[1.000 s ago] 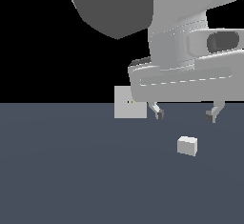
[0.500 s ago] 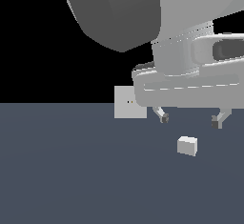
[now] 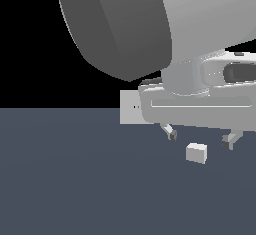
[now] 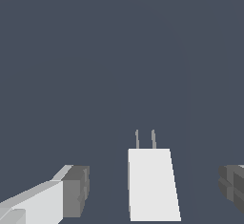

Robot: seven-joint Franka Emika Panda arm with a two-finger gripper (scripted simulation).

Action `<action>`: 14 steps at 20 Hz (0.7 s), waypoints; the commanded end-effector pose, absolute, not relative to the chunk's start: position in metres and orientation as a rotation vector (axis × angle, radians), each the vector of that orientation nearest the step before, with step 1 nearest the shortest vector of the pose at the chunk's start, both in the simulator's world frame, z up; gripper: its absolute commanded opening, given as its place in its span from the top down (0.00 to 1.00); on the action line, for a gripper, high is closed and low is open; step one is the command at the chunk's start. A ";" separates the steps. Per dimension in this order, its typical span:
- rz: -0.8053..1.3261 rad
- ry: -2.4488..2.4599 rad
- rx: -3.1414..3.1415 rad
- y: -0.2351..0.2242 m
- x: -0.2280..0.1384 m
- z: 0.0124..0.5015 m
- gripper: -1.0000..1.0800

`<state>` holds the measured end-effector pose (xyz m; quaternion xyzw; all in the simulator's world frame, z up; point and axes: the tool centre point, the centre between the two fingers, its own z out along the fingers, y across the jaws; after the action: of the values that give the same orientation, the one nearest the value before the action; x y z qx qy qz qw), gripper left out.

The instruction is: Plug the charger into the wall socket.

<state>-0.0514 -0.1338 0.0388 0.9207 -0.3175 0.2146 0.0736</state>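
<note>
The charger is a small light-grey block lying on the dark floor. In the wrist view the charger shows two thin prongs at one end. My gripper hangs open just above it, one fingertip on each side and neither touching the block. In the wrist view the gripper straddles the block with wide gaps. The wall socket is an upright light-grey plate with two tiny dark holes, at the exterior view's left of the gripper; my hand covers its right part.
The dark grey floor spreads flat around the block. My arm's large grey link fills the upper part of the exterior view.
My gripper has dropped lower and shifted toward the exterior view's right, so its fingertips now flank the charger. The charger and socket have stayed in place.
</note>
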 end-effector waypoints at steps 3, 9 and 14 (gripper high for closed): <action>0.644 -0.956 2.764 -0.134 -0.052 0.020 0.04; 0.645 -0.956 2.763 -0.134 -0.052 0.011 0.04; 0.645 -0.956 2.763 -0.134 -0.052 0.011 1.00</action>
<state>-0.0531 -0.1378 0.0124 0.9192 -0.3214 0.2146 0.0751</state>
